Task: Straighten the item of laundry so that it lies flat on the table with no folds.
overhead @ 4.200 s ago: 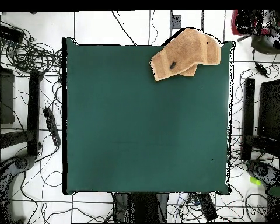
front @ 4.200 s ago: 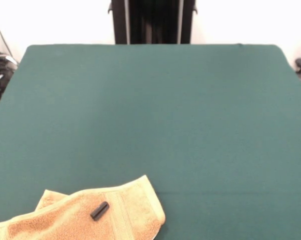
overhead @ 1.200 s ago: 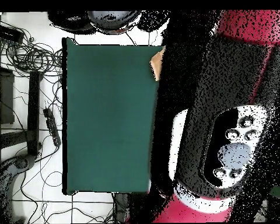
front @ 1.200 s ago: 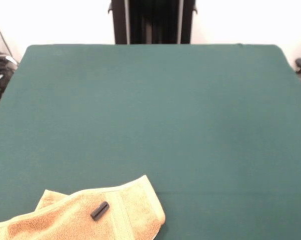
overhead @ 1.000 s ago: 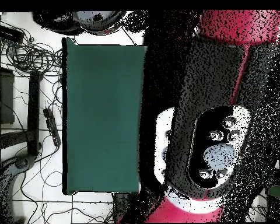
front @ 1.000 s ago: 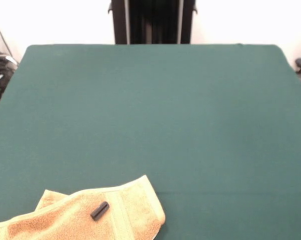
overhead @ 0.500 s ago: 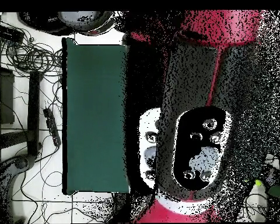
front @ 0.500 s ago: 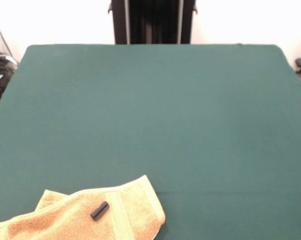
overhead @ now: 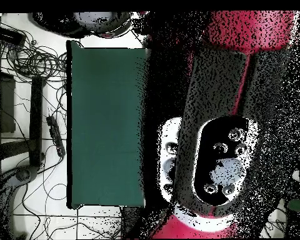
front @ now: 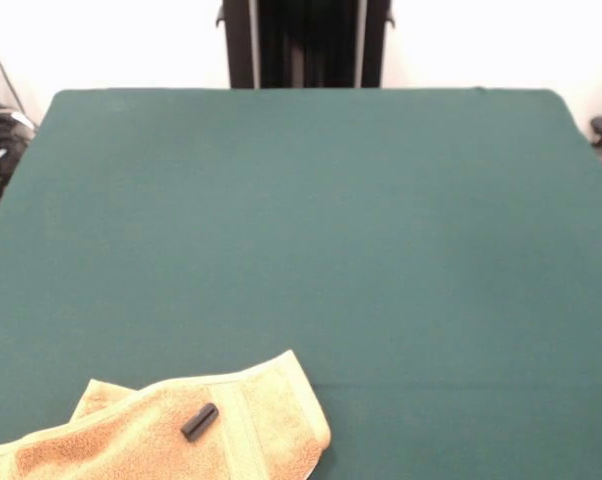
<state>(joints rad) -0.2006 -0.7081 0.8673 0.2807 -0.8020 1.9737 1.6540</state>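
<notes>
Golden terry towel [front: 161, 430] lies rumpled on green felt table [front: 311, 220] — small black cylinder [front: 199, 421] atop; gripper unseen.

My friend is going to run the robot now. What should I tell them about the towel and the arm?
Gripper: not visible in either view; the red and black arm blocks much of the overhead view.
Towel: at the table's near left corner in the front view, rumpled, with a corner folded under.
A small black cylinder lies on it.
Done: nothing.
Left: spread the towel flat, no folds.
</notes>
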